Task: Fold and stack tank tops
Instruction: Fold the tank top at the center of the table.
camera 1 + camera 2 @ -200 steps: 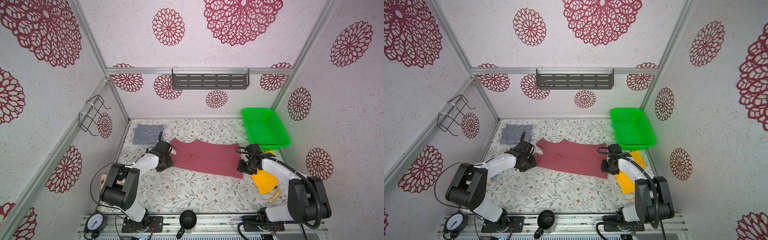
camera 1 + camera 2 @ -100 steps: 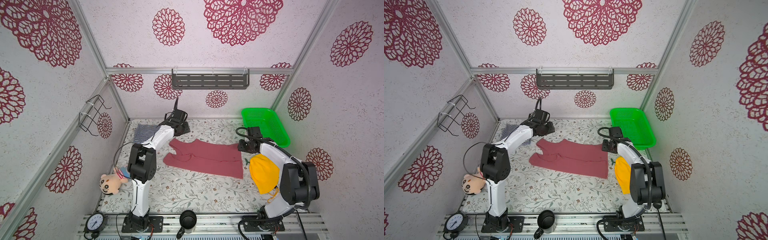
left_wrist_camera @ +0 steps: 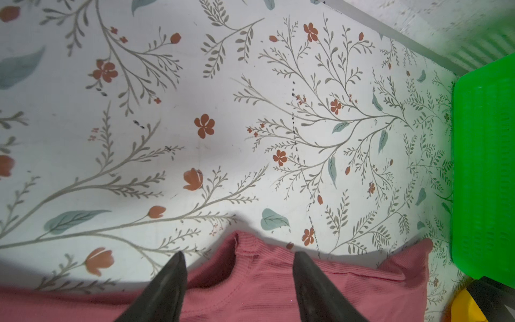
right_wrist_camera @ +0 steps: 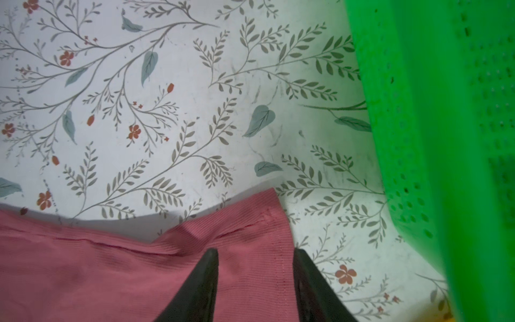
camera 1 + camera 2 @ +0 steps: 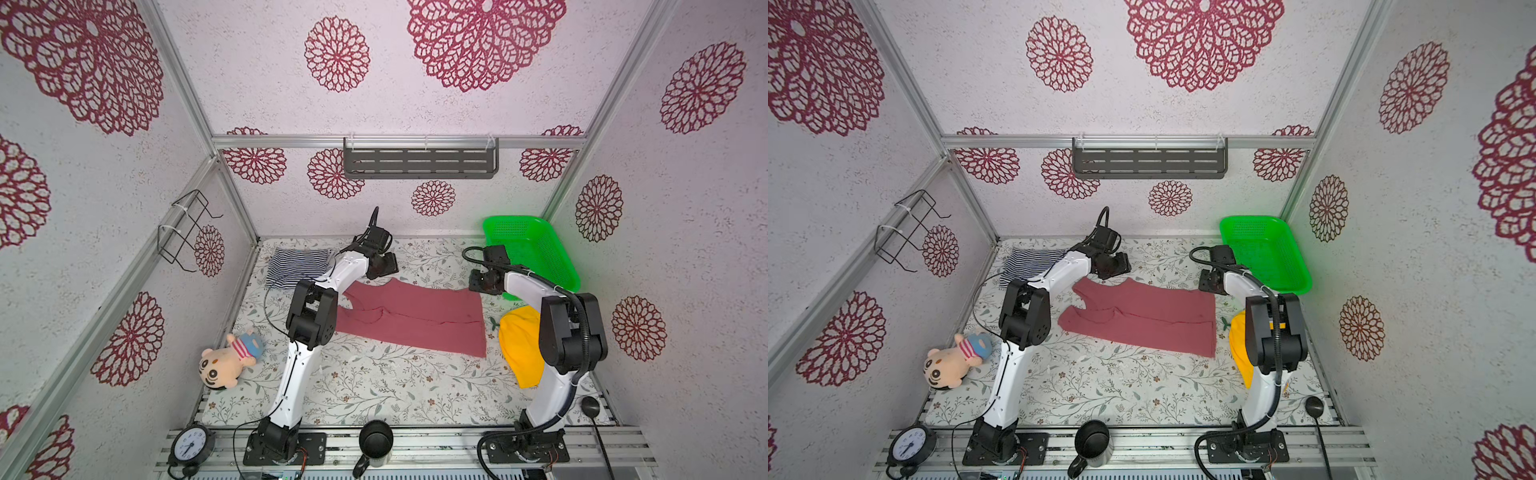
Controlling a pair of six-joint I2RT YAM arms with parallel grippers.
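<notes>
Left fingers (image 3: 164, 290) hang released over a strap of the red tank top (image 5: 415, 316). Right fingers (image 4: 200, 287), released too, sit above its hem corner.

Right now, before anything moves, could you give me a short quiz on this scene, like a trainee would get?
1. True or false: the maroon tank top is stacked on the striped tank top.
2. Where does the striped tank top lie? A in the green basket; B at the table's far left corner; C under the yellow cloth.
3. Which is at the maroon tank top's strap end: the left pincer or the right pincer?
Key: 1 false; 2 B; 3 the left pincer.
</notes>
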